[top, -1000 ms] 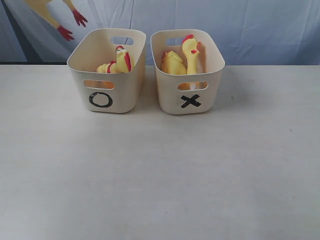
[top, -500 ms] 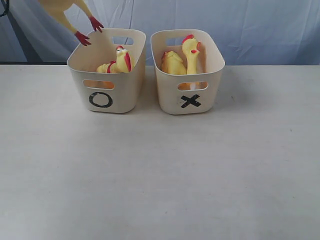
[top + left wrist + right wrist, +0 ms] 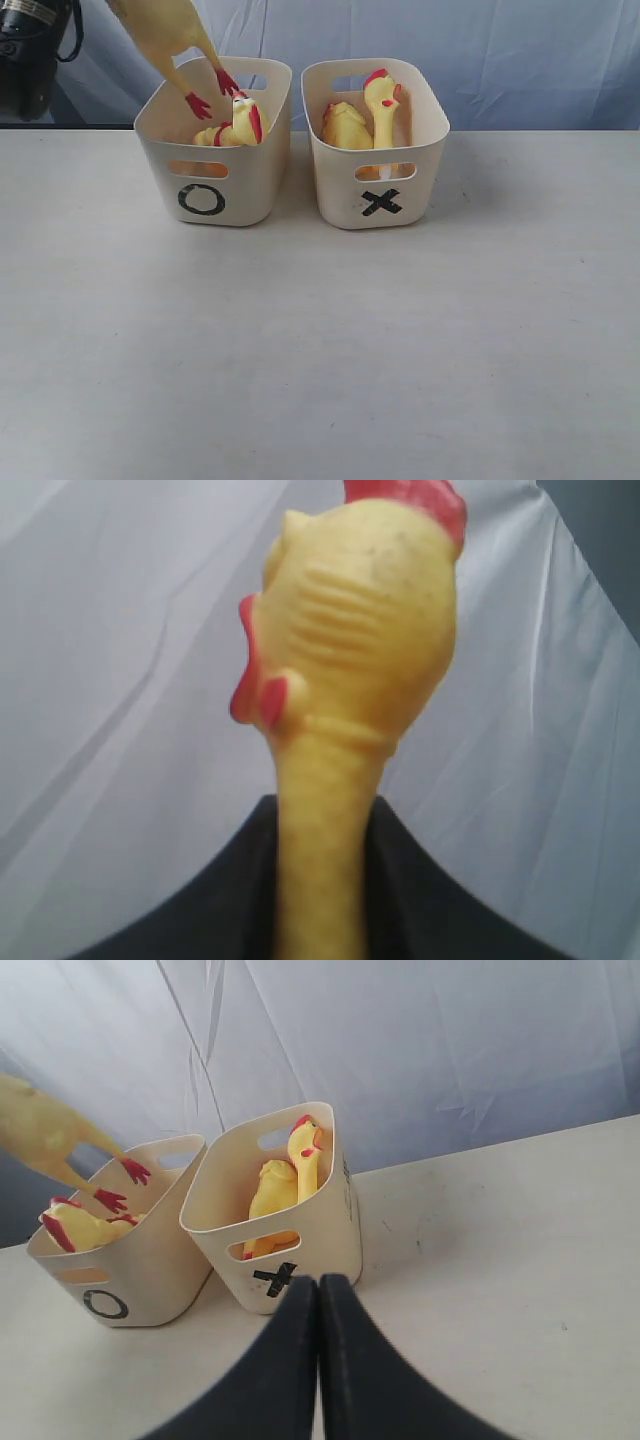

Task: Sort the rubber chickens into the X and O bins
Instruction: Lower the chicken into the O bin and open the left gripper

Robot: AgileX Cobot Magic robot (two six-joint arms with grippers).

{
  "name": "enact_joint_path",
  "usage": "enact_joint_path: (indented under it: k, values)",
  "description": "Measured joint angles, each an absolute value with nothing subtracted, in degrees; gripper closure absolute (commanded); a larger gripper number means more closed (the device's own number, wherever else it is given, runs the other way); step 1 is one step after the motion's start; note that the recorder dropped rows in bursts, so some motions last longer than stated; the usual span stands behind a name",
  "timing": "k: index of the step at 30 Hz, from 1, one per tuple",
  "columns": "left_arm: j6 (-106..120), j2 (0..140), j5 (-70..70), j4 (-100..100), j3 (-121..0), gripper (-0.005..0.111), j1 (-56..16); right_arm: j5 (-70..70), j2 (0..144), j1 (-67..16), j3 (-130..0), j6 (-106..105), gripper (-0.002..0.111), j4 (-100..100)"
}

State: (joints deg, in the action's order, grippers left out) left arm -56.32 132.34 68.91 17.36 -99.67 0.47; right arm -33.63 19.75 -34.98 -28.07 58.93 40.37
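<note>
Nearest: pale table, with the right gripper over its near part, on the near side of both bins. Black fingers pressed flat together, nothing between them.

Farther back, side by side and just apart: O bin on the left, X bin on the right. Cream tubs, black marks on the near walls, a handle slot above each mark.

Inside the O bin: one lying chicken, low against the right wall, red comb and neck band showing above the rim.

Inside the X bin: an upright chicken, head and red comb poking above the rim, and beside it on the left a slumped chicken, lower in the tub.

Above the far left of the O bin: hanging chicken, body high, legs slanting down to the right, red feet down by the rim, close over the lying chicken. Touching or not, unclear.

Left gripper: clamped on the neck of the hanging chicken, one dark finger on each side, head and comb beyond the tips. Left arm at the far left.

Farthest: creased pale backdrop sheet.
</note>
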Motion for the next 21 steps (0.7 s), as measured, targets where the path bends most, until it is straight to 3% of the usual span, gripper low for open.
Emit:
enact_joint_path:
  k: [16, 21]
  values:
    - [-55.1, 145.8, 69.0, 33.5, -119.3, 0.107, -1.6, -33.2, 19.8, -35.0, -28.1, 58.9, 0.108, 40.6]
    - [-49.7, 146.8, 68.1, 46.8, -122.6, 0.107, -4.0, -33.2, 19.8, -35.0, -28.1, 58.9, 0.108, 40.6]
